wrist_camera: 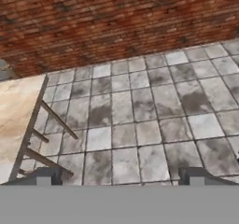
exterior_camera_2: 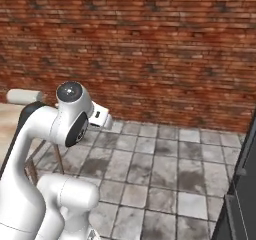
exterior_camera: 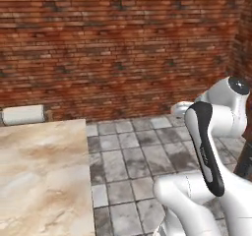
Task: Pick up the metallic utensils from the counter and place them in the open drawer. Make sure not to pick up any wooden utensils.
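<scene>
None of the cutlery is in my sight, mostly floor beside a bare stretch of counter (exterior_camera: 39,171), so my empty, wide-open gripper (wrist_camera: 119,178) risks reaching blind over floor tiles (wrist_camera: 140,106).
</scene>
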You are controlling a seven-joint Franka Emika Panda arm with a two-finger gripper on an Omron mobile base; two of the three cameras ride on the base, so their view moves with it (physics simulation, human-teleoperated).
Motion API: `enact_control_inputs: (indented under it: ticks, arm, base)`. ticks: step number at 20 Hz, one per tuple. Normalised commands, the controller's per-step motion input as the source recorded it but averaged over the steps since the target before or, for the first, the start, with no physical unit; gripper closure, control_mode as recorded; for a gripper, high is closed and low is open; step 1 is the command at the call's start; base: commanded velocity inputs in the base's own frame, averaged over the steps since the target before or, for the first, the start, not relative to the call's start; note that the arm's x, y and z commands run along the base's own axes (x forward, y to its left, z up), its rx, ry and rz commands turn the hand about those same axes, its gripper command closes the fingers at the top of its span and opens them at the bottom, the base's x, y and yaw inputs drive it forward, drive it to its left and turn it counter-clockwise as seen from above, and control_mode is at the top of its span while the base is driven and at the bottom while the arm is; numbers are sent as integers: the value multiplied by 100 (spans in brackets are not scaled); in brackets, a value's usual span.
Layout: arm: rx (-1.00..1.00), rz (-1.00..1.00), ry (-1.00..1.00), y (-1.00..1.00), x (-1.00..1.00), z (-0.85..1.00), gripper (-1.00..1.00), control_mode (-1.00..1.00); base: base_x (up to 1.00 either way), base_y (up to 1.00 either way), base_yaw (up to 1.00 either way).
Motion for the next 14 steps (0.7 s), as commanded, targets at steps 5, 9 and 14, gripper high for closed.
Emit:
enact_control_inputs:
  ticks: [5, 9, 14]
  arm:
    - [0, 0, 0, 0, 0, 0, -100, 100]
    - [0, 0, 0, 0, 0, 0, -100, 100]
    - [0, 0, 0, 0, 0, 0, -100, 100]
  base:
    - [100, -15, 73]
    - [99, -62, 67]
    - [99, -80, 60]
